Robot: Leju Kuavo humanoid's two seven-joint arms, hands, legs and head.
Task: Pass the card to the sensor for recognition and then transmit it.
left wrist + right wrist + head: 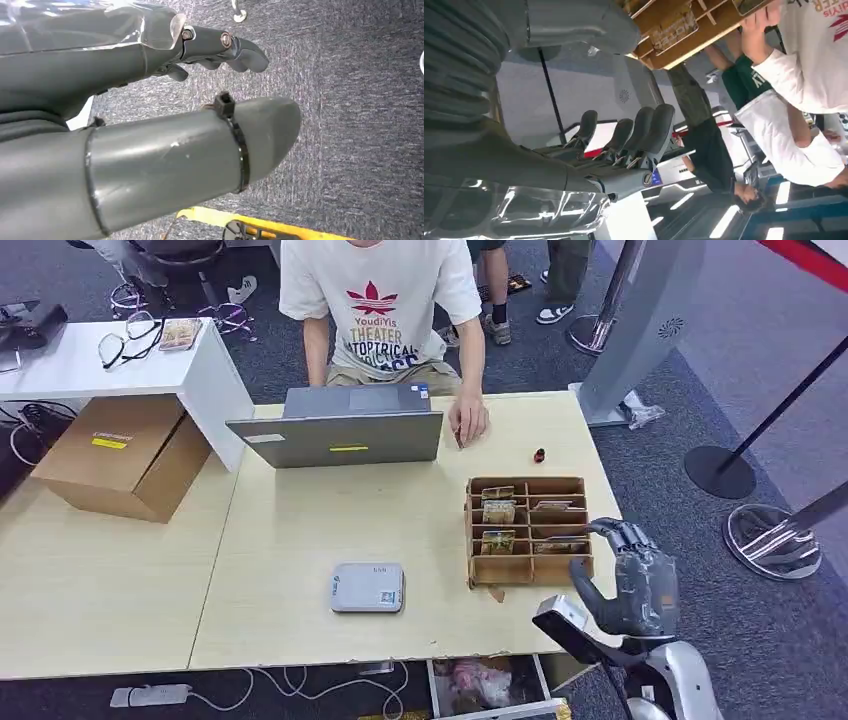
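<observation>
Beside the brown compartmented card box (528,530), our right hand (632,580) hung empty, fingers apart; a careless reach risked shoving it.

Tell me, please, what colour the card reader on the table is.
The card reader is light grey, best seen in the head view.

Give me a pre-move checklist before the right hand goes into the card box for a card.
1. Right hand free: ok, fingers apart, holding nothing.
2. Right hand near the wooden card box: ok, just beside its right edge.
3. Cards in the compartments: ok, several visible.
4. Sensor unobstructed on the table: ok, nothing on it.
5. Person's hand away from the box: ok, it rests near the laptop.
6. Left hand out of the way: ok, above carpet, holding nothing.
</observation>
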